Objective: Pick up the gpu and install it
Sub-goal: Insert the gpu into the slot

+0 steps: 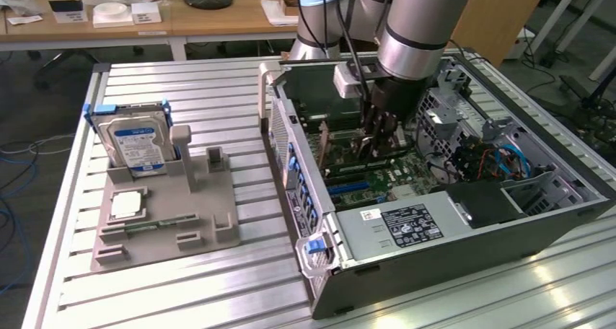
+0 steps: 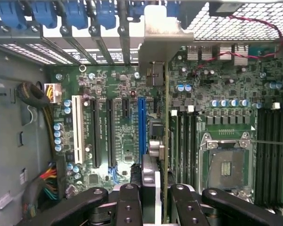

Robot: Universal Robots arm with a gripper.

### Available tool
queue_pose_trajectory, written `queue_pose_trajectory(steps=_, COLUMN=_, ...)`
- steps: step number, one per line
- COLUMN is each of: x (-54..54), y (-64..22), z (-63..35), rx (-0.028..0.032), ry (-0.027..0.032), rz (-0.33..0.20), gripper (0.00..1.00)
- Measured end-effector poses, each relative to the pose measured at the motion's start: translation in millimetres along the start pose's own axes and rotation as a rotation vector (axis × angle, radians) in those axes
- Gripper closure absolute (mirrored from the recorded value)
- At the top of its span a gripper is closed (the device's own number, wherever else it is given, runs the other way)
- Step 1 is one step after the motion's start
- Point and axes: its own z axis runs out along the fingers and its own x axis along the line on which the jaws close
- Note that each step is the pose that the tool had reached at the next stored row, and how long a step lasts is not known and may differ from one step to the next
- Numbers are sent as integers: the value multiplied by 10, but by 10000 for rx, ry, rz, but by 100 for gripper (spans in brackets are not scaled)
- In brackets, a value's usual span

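- The gpu [image 2: 166, 141] stood edge-on inside the open computer case [image 1: 539, 228], running up the centre of the wrist frame as a thin greenish-brown line, with its metal bracket [image 2: 162, 33] at upper centre against the case's rear slot openings.
- The card sat over the motherboard [image 2: 118, 108], just beside the blue expansion slot [image 2: 141, 127]; whether its edge connector was seated in a slot could not be determined.
- The end effector [image 2: 155, 202] was partly closed on the gpu, gripping the card's upper edge between its fingers [image 2: 184, 207]. In the exterior view the end effector [image 1: 377, 145] was lowered into the case at centre frame.
- Handling judgement: the card appeared thin, light and stiff, but fragile. The appropriate hold was across the bare top edge, clear of components and contacts, with the card kept upright to avoid bending.
- The CPU socket [image 2: 224, 167] lay at the lower right of the wrist frame, apart from the card.
- On the bench [image 1: 192, 84], a grey fixture [image 1: 192, 206] at the exterior frame's left carried an upright hard drive [image 1: 135, 145].
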Motion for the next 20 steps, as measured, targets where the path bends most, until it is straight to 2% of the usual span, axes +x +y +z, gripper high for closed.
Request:
queue_pose_trajectory(steps=14, x=106, y=72, z=110, rx=-5, ry=3, rz=-3, gripper=72)
queue_pose_trajectory(steps=18, x=119, y=76, z=166, rx=-9, ry=48, rz=-1, gripper=72)
queue_pose_trajectory(steps=20, x=119, y=77, z=197, rx=-9, ry=49, rz=-3, gripper=72)
